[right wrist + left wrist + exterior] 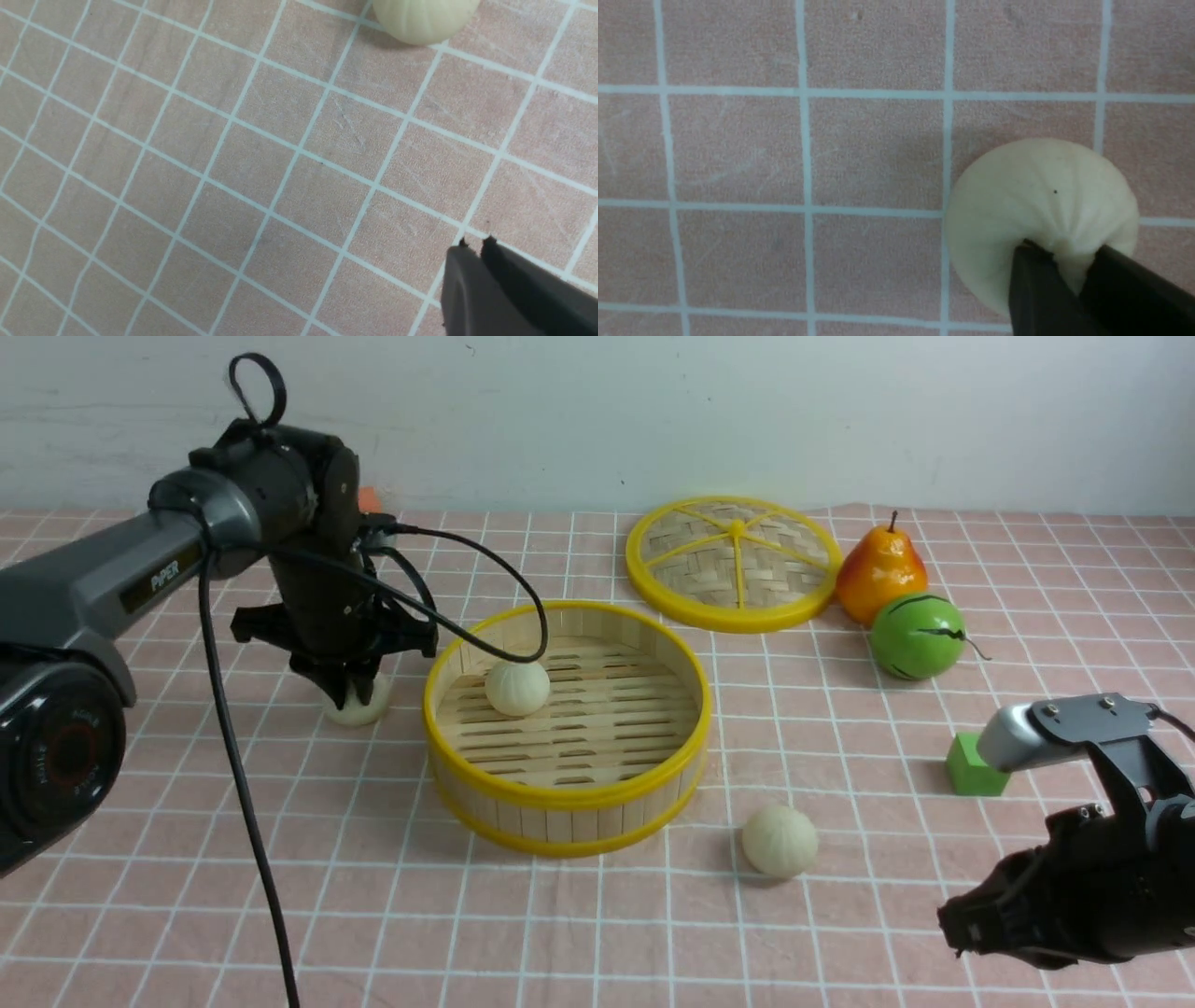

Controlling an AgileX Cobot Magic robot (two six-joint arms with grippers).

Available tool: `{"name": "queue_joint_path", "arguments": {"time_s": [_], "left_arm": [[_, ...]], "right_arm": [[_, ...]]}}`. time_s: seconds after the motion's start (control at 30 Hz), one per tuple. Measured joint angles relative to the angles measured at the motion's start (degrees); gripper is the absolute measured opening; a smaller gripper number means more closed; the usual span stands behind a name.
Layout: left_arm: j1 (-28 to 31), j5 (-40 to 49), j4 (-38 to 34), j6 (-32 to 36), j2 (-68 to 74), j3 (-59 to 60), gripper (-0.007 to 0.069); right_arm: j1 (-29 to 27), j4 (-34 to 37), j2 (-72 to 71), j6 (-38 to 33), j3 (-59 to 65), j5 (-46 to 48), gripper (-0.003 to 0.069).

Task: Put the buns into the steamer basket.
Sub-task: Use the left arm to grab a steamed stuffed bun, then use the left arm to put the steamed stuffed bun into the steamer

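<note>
My left hand [350, 695] points straight down at the bench [373, 915], just off the left side of the steamer basket [569, 798]. Its two dark fingers [1036, 289] are drawn nearly together and pinch the pleated crown of the left bun [1031, 196] – a ridge of dough is squeezed up between them. That bun sits low against the pink checked cloth, outside the basket's yellow rim. I cannot tell whether it is resting on the bench or just off it.

The basket bun [516, 687] lies inside the steamer basket, on the slatted floor, toward the far left of the ring. The right bun [780, 840] lies on the bench in front of the basket and to its right, apart from the rim and touching nothing.

My right hand [950, 926] hangs low at the near right corner, well apart from the right bun. Through its wrist camera the fingertips [462, 247] stand almost together with only a thin slit between – nothing is in them, and the right bun shows at the edge of that view.

Further back lie the flat woven lid [733, 563], a pear [882, 574] and a green melon ball [918, 637] just beside it. A small green block [976, 767] sits nearer, partly behind my right arm.
</note>
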Motion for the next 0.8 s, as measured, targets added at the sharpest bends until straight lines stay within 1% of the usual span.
{"name": "queue_joint_path", "arguments": {"time_s": [0.03,0.07,0.1,0.2,0.37,0.53,0.63,0.67,0.7,0.8], "left_arm": [[0.00,-0.16,0.19,0.00,0.00,0.00,0.0066],[0.00,-0.75,0.92,0.00,-0.21,0.00,0.0010],[0.00,-0.93,1.29,0.00,-0.32,-0.07,-0.0008],[0.00,-0.86,1.49,0.00,-0.90,-0.07,-0.0013],[-1.41,-0.21,1.46,0.00,-6.53,-0.07,-0.0013],[-8.00,2.44,0.00,-0.02,-15.57,-0.07,-0.0013],[-13.40,2.99,-1.51,-0.02,-18.11,2.44,-0.0013],[-16.10,1.42,-2.19,-0.02,-18.22,5.14,-0.0013],[-16.10,1.14,-2.29,-0.09,-18.16,5.14,-0.0013],[-19.56,-3.73,-2.58,-1.89,-16.18,11.70,-0.0013]], "right_arm": [[0.00,0.00,0.00,0.00,0.00,0.00,0.0042],[0.00,0.00,0.00,0.00,0.00,-0.05,0.0042],[0.00,0.00,0.00,0.00,0.00,-0.05,0.0042],[0.00,0.00,0.00,0.00,0.00,-0.05,0.0042],[0.00,0.00,0.00,0.00,0.00,-0.05,0.0042],[0.00,0.00,0.00,0.00,0.00,-0.05,0.0042],[0.00,-0.05,0.00,0.00,0.00,-0.05,0.0043],[0.00,-0.05,0.00,0.00,0.00,-0.05,0.0044],[0.00,-0.05,0.00,0.00,0.00,-0.05,0.0044],[0.00,-0.05,0.00,-0.38,0.00,-0.05,0.0046]]}}
